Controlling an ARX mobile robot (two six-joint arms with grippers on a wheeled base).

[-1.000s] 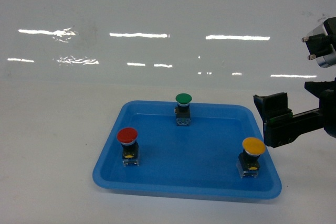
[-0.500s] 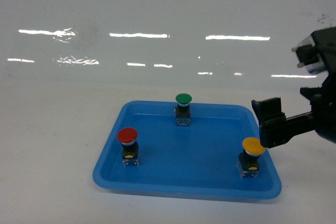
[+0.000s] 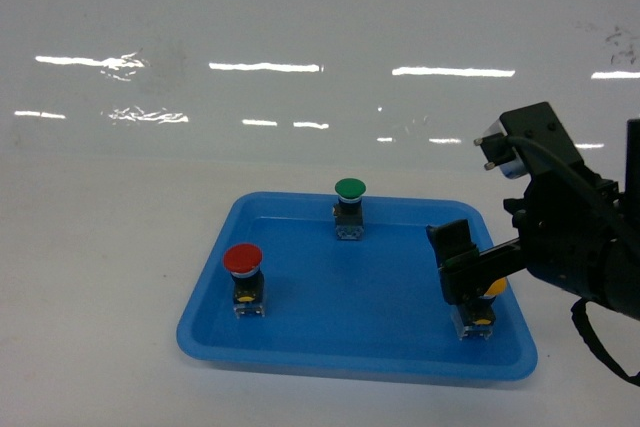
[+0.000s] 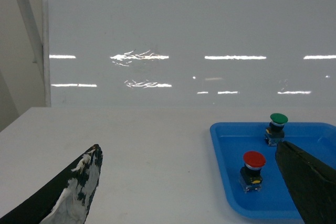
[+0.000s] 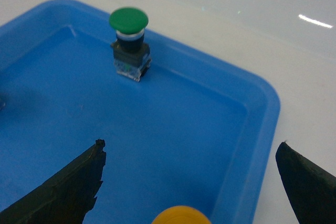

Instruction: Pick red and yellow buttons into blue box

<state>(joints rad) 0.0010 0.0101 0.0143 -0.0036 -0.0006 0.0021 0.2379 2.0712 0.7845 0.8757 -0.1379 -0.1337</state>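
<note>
A shallow blue tray [image 3: 300,347] sits on the white worktop [image 3: 100,277]. Three push buttons stand inside it, one of each colour. The green button [image 3: 349,209] is at the far side of the tray. The red button [image 3: 244,279] is near the tray's left edge, on a black and clear block with a yellow mark. The yellow button [image 3: 480,309] is near the tray's right front corner, and most of it is hidden in the head view by the robot's arm.

The right gripper [image 5: 189,182] hangs just above the yellow button. Its jaws are spread wide, one on each side of the yellow cap [image 5: 181,215], and they do not touch it. One dark finger [image 3: 456,259] stands in front of the button in the head view.

The left gripper [image 4: 194,192] is off to the left of the tray, over bare worktop. Its jaws are wide apart too, with nothing between them. From there the red and green buttons show in the tray.

The big blue box is not in any view.
</note>
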